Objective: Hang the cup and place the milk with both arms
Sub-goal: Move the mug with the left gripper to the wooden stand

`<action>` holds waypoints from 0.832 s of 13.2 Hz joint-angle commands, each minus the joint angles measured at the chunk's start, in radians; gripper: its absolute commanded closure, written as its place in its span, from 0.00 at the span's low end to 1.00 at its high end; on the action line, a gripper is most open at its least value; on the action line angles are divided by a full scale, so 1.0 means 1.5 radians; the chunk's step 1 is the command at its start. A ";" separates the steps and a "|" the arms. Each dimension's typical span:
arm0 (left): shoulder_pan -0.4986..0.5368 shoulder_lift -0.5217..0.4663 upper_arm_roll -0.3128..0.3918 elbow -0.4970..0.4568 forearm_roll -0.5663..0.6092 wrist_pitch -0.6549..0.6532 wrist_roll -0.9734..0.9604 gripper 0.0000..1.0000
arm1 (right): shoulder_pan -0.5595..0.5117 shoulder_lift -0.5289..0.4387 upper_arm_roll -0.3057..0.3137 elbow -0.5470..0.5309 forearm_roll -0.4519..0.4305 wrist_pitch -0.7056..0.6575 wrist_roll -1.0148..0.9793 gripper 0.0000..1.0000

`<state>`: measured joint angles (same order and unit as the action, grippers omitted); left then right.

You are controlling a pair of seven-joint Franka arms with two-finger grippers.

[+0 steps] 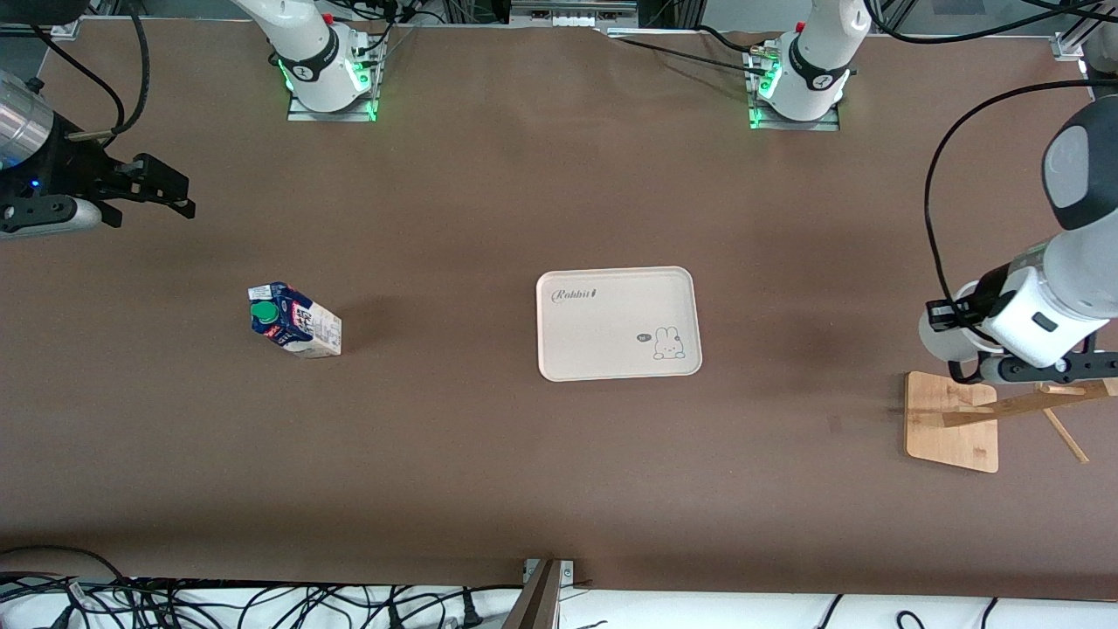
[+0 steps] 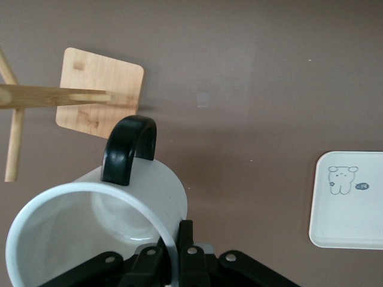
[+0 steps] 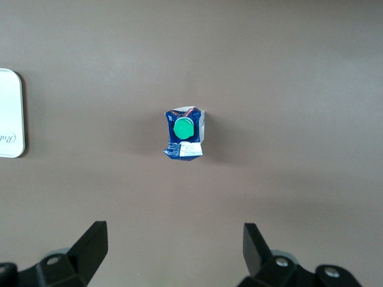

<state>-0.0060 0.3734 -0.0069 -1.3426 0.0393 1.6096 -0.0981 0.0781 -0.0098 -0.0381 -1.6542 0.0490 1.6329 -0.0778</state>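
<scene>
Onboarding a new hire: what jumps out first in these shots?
First, the left claw holding the white mug by its rim, up beside the wooden mug stand at the left arm's end of the table. Next, the milk carton with its green cap stands alone toward the right arm's end, the open right claw above it. Between them lies an empty cream rabbit tray.

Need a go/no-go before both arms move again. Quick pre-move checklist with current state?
1. Left gripper shut on the cup rim: ok.
2. Cup beside the wooden rack, handle toward a peg: ok; not yet hung.
3. Right gripper jaws open, high over the table: ok.
4. Milk upright, free, green cap up: ok.
5. Tray has bare room for the milk: ok.
6. Cup handle lined up with peg: cannot tell.
</scene>
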 commanded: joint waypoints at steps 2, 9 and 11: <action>0.027 0.013 -0.009 0.037 -0.008 -0.023 0.043 1.00 | 0.000 0.034 0.001 0.045 -0.024 -0.021 0.011 0.00; 0.052 0.044 -0.008 0.082 -0.008 -0.017 0.045 1.00 | -0.004 0.044 -0.003 0.046 -0.026 -0.019 0.009 0.00; 0.060 0.046 -0.008 0.094 -0.008 -0.016 0.046 1.00 | -0.004 0.045 -0.004 0.046 -0.027 -0.019 0.015 0.00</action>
<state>0.0631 0.4170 -0.0075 -1.2656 0.0388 1.6052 -0.0518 0.0751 0.0493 -0.0448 -1.6135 0.0209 1.6276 -0.0751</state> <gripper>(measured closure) 0.938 0.000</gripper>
